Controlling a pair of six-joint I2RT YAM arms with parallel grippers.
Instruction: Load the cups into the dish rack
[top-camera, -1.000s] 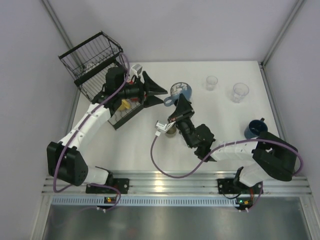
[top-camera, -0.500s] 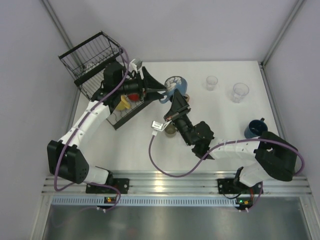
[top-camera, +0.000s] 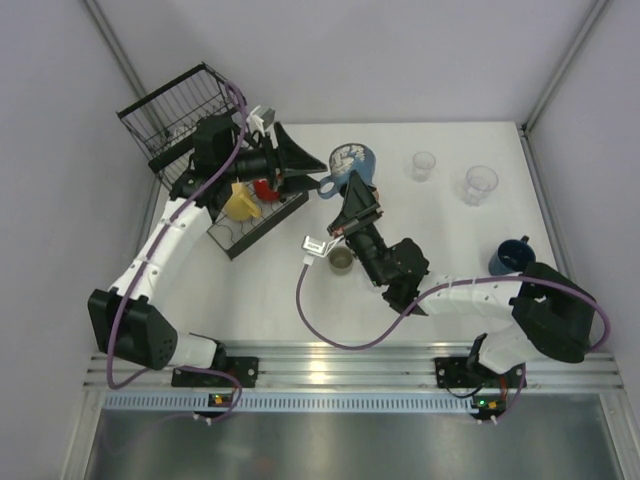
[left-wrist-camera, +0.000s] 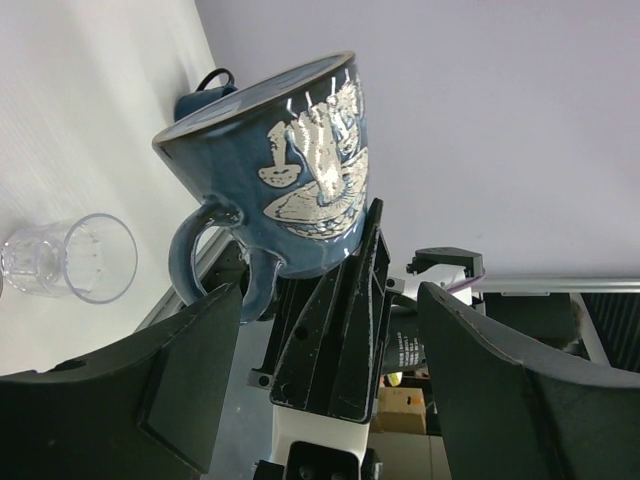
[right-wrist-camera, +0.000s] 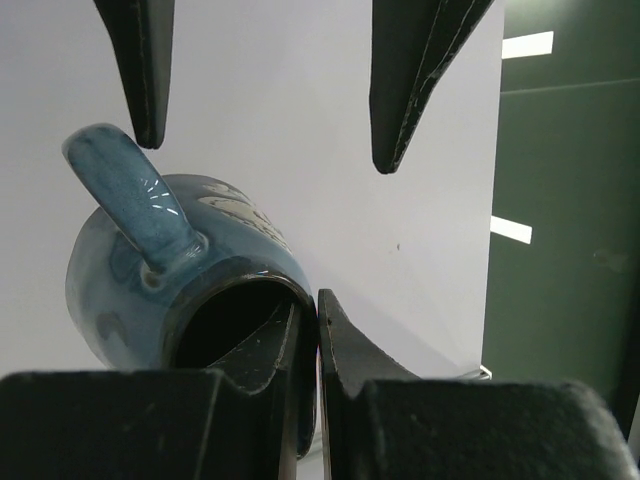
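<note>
**Blue mug carried up and left, between the two grippers**

Since a second ago your right arm has carried the blue mug up and left in the top view. The left arm's elbow has pulled back over the dish rack in the upper left, uncovering the yellow cup and red cup in the low tray part.

The blue mug is off the table at upper centre, tilted onto its side. Its mouth faces back toward the right wrist and its closed end points to the top of the frame, so its axis runs roughly bottom to top. The handle sticks out to the lower left.

Your right gripper is pinched tight on the mug's rim wall, one finger inside the mouth and one outside. That arm sweeps in low from the lower right, with the wrist pointing up the frame.

Your left gripper stands wide apart and grips nothing. One of its fingers is just beside the handle; contact cannot be told. That arm climbs the left side, bends above the rack and points right at the mug.
</note>
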